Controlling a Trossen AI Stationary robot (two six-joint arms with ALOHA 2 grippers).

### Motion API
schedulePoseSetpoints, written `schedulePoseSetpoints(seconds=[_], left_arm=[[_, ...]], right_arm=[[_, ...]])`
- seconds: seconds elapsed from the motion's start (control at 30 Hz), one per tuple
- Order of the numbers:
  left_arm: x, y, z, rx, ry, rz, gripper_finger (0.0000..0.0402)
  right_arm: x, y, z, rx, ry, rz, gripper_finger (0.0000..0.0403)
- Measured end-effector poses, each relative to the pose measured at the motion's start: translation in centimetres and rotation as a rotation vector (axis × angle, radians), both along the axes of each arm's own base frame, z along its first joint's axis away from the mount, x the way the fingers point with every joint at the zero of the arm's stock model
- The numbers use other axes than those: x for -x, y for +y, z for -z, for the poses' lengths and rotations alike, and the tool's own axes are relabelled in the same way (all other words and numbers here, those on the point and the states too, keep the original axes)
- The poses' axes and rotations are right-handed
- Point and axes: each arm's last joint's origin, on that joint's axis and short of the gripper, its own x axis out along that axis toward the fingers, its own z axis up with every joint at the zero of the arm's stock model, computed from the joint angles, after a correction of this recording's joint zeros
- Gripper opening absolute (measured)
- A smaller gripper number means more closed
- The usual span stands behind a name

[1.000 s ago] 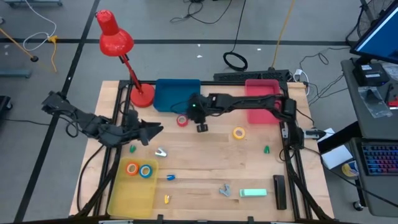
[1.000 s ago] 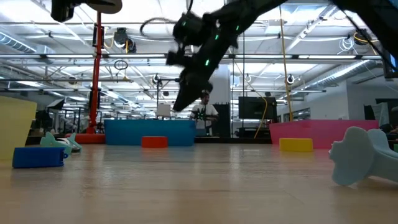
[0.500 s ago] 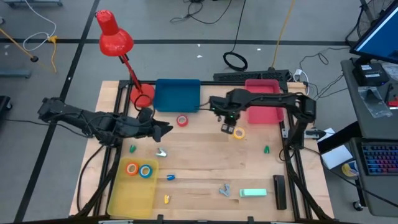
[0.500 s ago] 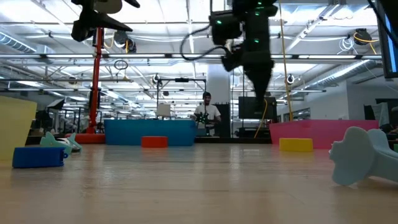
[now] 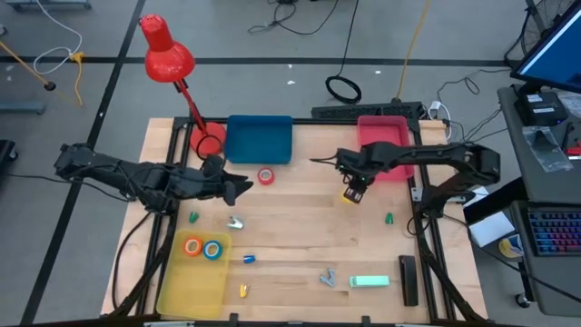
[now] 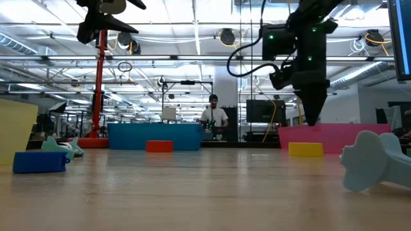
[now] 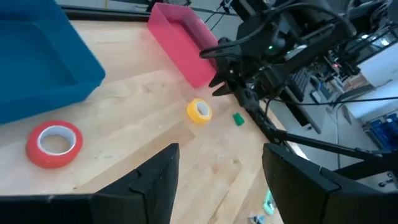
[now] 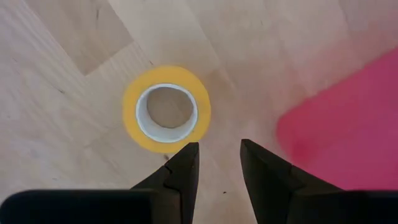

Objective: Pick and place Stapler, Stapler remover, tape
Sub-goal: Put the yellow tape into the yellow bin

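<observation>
My right gripper point(image 8: 217, 149) point(image 5: 352, 192) hangs open, fingers pointing down, just above the yellow tape roll point(image 8: 166, 109) point(image 6: 306, 149), which lies flat on the table beside the pink tray point(image 5: 383, 145). My left gripper point(image 7: 217, 155) point(image 5: 241, 188) is open and held above the table near the red tape roll point(image 7: 55, 143) point(image 5: 266, 176), touching nothing. The orange point(image 5: 193, 246) and blue point(image 5: 212, 249) rolls lie in the yellow tray point(image 5: 186, 289). The mint stapler point(image 5: 369, 282) and the pale stapler remover point(image 5: 328, 277) point(image 6: 376, 160) lie near the table's near edge.
A blue tray point(image 5: 259, 139) and the red lamp's base point(image 5: 207, 138) stand at the far edge. Small bits lie about: green point(image 5: 388, 218) point(image 5: 193, 216), blue point(image 5: 249, 259), yellow point(image 5: 243, 291), and a whitish piece point(image 5: 235, 222). A black object point(image 5: 408, 277) lies at the right edge.
My right gripper has swung from over the red tape roll toward the table's right and come down somewhat, now over the yellow roll. My left gripper reached a little toward the red roll, then kept still. No object has moved.
</observation>
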Motion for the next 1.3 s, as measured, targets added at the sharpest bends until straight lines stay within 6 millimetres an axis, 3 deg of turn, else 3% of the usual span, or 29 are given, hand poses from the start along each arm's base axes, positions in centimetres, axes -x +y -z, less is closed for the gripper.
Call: schedulePoseSetpoints(seconds=[0.17,0.53,0.83,1.0,1.3], left_arm=[[-0.2,0.0,-0.4,-0.021,-0.039,0.010,0.0230],[-0.2,-0.1,-0.5,-0.023,-0.049,0.020,0.0230],[-0.2,-0.1,-0.5,-0.024,-0.048,0.021,0.0230],[-0.2,-0.1,-0.5,-0.025,-0.046,0.020,0.0230],[-0.2,-0.1,-0.5,-0.031,-0.043,0.020,0.0230]], right_arm=[[0.0,0.2,0.5,-0.033,-0.041,-0.036,0.0118],[-0.2,0.2,1.8,-0.022,-0.105,-0.077,0.0196],[0.2,0.5,4.0,-0.070,-0.176,-0.089,0.0205],[0.4,0.5,4.8,-0.063,-0.192,-0.079,0.0174],[-0.3,0.3,4.7,-0.041,-0.281,-0.076,0.0024]])
